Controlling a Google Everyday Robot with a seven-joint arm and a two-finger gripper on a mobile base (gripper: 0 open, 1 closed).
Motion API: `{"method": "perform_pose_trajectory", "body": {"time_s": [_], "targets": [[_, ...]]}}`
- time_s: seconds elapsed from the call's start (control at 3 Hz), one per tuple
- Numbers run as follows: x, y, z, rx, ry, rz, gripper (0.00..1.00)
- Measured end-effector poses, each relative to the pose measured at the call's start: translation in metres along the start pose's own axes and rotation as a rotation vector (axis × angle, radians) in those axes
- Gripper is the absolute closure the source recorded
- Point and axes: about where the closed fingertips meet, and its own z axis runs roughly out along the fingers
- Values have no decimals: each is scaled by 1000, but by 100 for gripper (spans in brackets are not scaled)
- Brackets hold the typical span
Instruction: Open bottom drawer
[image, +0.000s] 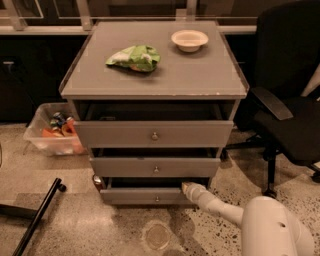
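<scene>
The bottom drawer (145, 196) is the lowest and narrowest grey front of the cabinet, with a small round metal knob (157, 199). It stands pulled out a little, with a dark gap above its top edge. My gripper (188, 188) sits at the right part of that top edge, at the end of my white arm (225, 210), which reaches in from the lower right. The mid-sized drawer (155, 167) and the widest top drawer (153, 134) above also stand slightly out.
On the cabinet top (195, 75) lie a green bag (134, 57) and a white bowl (189, 40). A clear bin (52, 131) stands on the left floor, a black office chair (287, 110) on the right, and a black bar (37, 217) at lower left.
</scene>
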Motion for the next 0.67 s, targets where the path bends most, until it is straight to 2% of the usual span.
{"method": "perform_pose_trajectory", "body": {"time_s": [0.33, 0.67], "targets": [[-2, 1, -2, 0, 1, 0, 100], [8, 1, -10, 1, 25, -10, 100]]}}
